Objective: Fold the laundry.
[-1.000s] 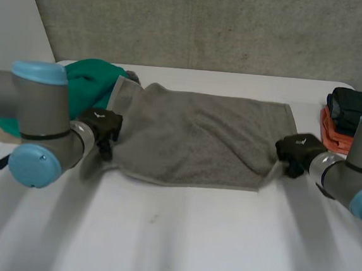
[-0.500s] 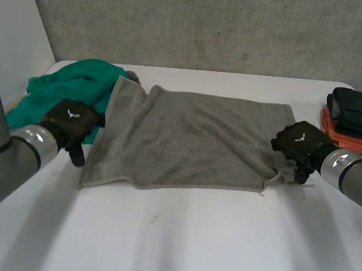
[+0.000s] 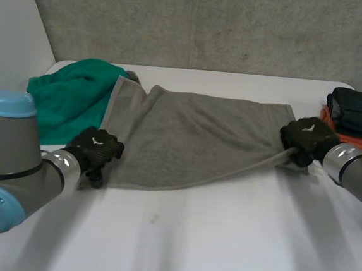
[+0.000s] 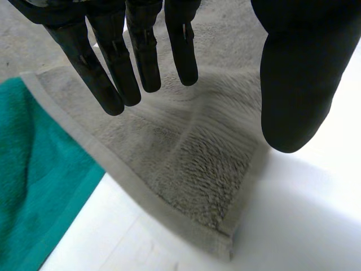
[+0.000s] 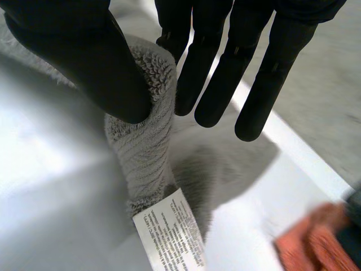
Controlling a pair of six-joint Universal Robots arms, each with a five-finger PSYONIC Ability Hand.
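A grey towel (image 3: 193, 136) lies spread across the middle of the white table (image 3: 210, 239). My left hand (image 3: 94, 148) hovers over its near left corner, the fingers (image 4: 113, 62) straight and the thumb (image 4: 296, 84) apart, with the towel corner (image 4: 192, 175) lying flat under them. My right hand (image 3: 306, 137) is at the near right corner. There the thumb (image 5: 84, 56) pinches a fold of towel (image 5: 144, 141) against the fingers, and a white care label (image 5: 172, 231) hangs below. That corner is raised off the table.
A green cloth (image 3: 70, 94) lies bunched at the back left, touching the towel's left edge and seen beside the corner (image 4: 34, 186). At the right edge is a stack of folded clothes, dark (image 3: 358, 106) over orange (image 3: 339, 138). A concrete wall stands behind the table.
My right hand has shut on the near right corner and lifted it, so the near edge now slants up to it. My left hand has moved in over the near left corner.
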